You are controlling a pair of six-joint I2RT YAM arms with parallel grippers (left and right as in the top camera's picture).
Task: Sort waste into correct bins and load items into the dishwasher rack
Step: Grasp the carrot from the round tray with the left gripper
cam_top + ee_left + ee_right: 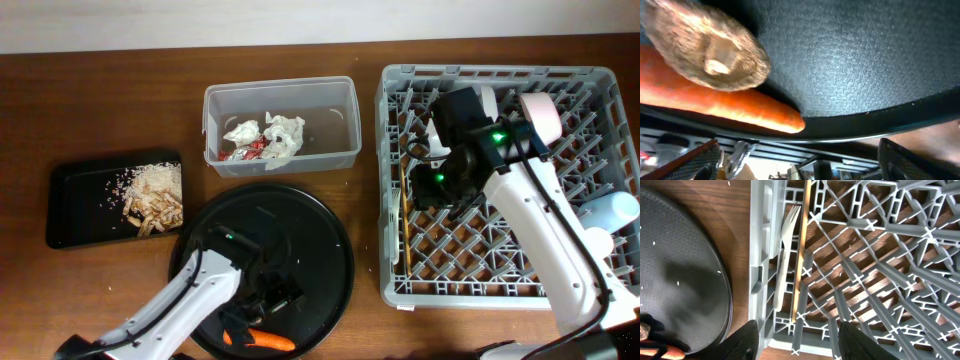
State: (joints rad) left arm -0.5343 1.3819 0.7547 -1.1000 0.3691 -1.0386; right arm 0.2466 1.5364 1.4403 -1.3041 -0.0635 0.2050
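The orange carrot (265, 341) and a small brown lump (705, 45) lie at the front of the large round black tray (310, 230). In the left wrist view the carrot (740, 107) fills the left side. My left gripper (805, 165) is open and empty just beside them; it also shows in the overhead view (275, 300). My right gripper (802, 342) is open and empty above the left part of the grey rack (400, 285). The white fork (785, 255) and the wooden chopstick (801, 250) lie in the rack below it. In the overhead view the right gripper (435, 190) is over the rack.
The clear tub (340, 150) holds white tissues (283, 135) and a red-and-white wrapper (245, 150). The shallow black tray (80, 200) holds beige scraps (155, 195). A pinkish-white bowl (545, 115) and a light blue cup (610, 210) sit in the rack's right side.
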